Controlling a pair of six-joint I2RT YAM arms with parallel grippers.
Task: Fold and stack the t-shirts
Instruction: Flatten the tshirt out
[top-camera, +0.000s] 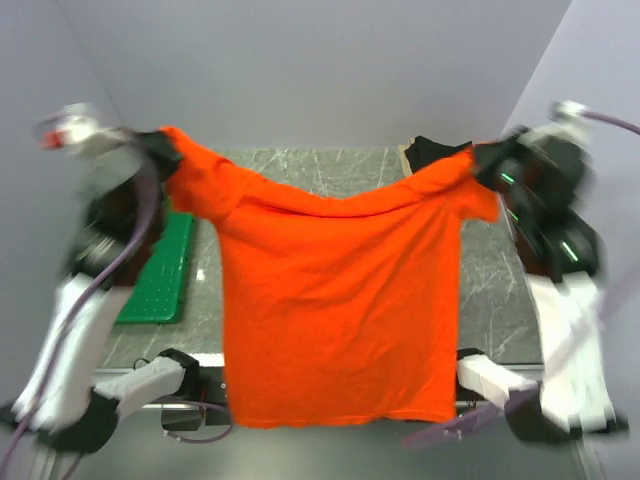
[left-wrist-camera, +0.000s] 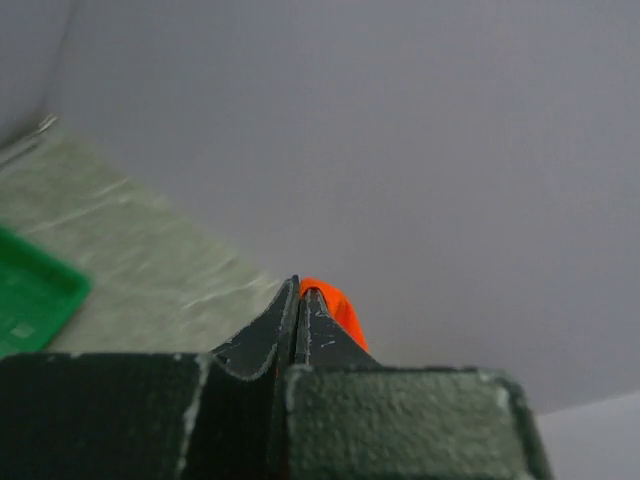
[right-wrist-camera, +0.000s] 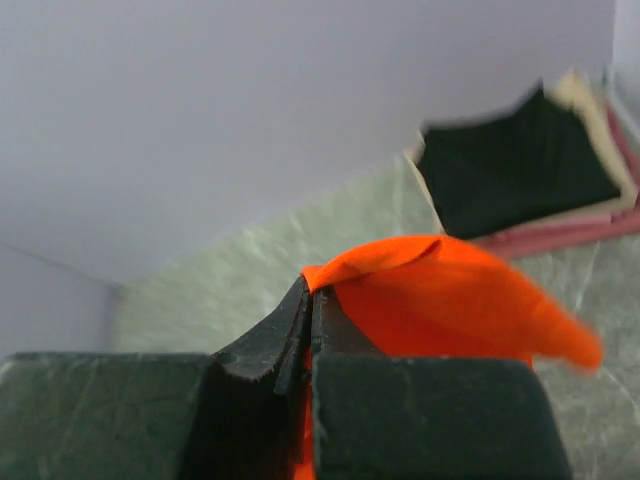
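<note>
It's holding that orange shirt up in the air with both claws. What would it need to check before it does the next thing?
1. Hold of the left gripper on the orange t-shirt: ok, shut on a fold of cloth.
2. Hold of the right gripper: ok, shut on cloth too.
3. Shirt stretched straight between them: not ok, its top edge sags in the middle.
4. Hem clear of the table: cannot tell, the cloth hides the near edge.
5. Place of the folded stack: ok, it lies at the far right corner, beyond the shirt.
</note>
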